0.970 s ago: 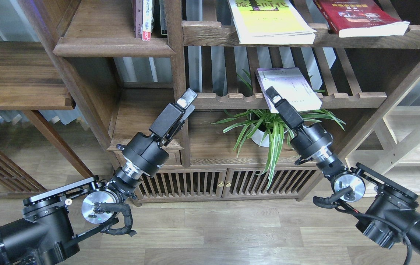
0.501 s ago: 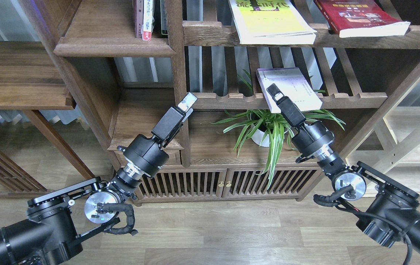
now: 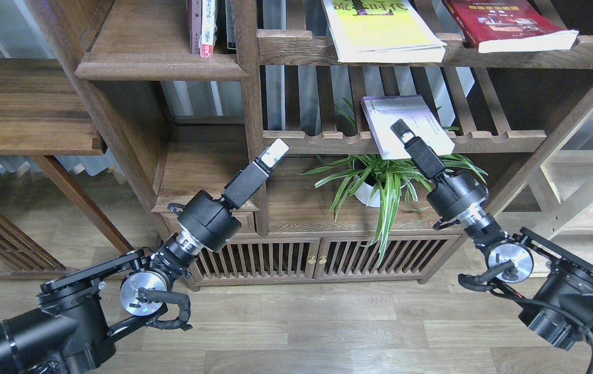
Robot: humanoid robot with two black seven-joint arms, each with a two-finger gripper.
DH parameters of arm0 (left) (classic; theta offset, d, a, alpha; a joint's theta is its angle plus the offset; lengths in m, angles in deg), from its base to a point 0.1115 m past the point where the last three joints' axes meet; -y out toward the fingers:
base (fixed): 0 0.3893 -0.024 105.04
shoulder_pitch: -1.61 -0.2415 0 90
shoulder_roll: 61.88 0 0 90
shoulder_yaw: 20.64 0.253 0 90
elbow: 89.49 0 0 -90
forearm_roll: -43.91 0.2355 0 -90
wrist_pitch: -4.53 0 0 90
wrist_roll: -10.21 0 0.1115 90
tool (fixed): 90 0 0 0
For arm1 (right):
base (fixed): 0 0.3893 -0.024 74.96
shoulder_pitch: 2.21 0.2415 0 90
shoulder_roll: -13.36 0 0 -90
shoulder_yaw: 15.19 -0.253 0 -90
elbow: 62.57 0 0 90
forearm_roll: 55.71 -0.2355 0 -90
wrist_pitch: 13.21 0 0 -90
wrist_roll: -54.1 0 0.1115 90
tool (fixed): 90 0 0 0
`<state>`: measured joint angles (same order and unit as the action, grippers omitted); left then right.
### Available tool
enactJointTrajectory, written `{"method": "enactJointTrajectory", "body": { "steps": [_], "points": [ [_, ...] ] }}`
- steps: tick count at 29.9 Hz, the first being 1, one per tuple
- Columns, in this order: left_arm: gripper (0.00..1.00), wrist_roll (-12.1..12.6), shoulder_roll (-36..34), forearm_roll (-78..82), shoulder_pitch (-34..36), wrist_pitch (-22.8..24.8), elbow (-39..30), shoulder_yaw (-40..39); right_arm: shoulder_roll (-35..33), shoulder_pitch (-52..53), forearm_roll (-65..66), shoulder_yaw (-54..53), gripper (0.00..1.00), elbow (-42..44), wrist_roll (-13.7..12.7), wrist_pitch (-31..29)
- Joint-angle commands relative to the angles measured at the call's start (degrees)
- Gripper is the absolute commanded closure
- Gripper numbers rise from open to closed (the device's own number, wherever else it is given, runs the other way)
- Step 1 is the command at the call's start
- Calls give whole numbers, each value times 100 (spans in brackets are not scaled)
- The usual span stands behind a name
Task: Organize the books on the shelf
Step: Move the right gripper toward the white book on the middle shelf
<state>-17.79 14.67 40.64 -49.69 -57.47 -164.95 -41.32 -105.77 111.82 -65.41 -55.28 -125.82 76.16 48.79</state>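
Left gripper [image 3: 275,153]: raised in front of the bookcase's centre post, its pale fingertip showing end-on; the two fingers cannot be told apart, so their spread cannot be judged. It grips nothing that can be seen. Right gripper [image 3: 402,130]: its dark tip overlaps the near edge of the white book [image 3: 405,124]; whether the fingers are spread or pinching the cover cannot be told from this angle.

The white book lies flat on a slatted shelf [image 3: 504,137], its near corner jutting over the scalloped front rail. Just below it stands a potted plant [image 3: 379,179] with long striped leaves, in a white pot.

On the upper slatted shelf [image 3: 296,49] the yellow-green book [image 3: 379,31] lies flat with its pages over the front edge; the dark red book [image 3: 504,23] lies to its right, apart from it.

The solid plank shelf [image 3: 156,65] sits at upper left, with narrow upright books [image 3: 202,26] against the post. Below, a slatted cabinet [image 3: 317,257] stands on the wood floor [image 3: 327,327].
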Motion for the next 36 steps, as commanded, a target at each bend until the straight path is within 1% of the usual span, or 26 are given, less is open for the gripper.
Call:
{"method": "enactJointTrajectory", "body": {
  "steps": [1,9,13,16,22,26,31,36],
  "points": [
    [1,0,35,81,6,0,-4,-24,-14,-21,3,-16,0,146,0,0],
    [1,0,26,107,6,0,5,-24,171,-127,3,-16,0,163,-26,0],
    [1,0,-18,98,-3,0,32,-24,197,-487,3,-86,0,163,-35,0],
    [1,0,-18,63,-12,0,40,-50,197,-540,-6,-87,0,172,-35,0],
    [1,0,-18,46,-91,0,67,-375,285,-549,-347,-25,0,207,-35,0],
    [1,0,-53,45,-205,0,67,-393,312,-558,-489,-8,0,199,-35,0],
    [1,0,-88,45,-372,0,76,-454,470,-593,-621,-8,0,207,-35,0],
    [1,0,-79,46,-425,0,93,-683,680,-566,-682,-16,0,199,-35,0]
  ]
}}
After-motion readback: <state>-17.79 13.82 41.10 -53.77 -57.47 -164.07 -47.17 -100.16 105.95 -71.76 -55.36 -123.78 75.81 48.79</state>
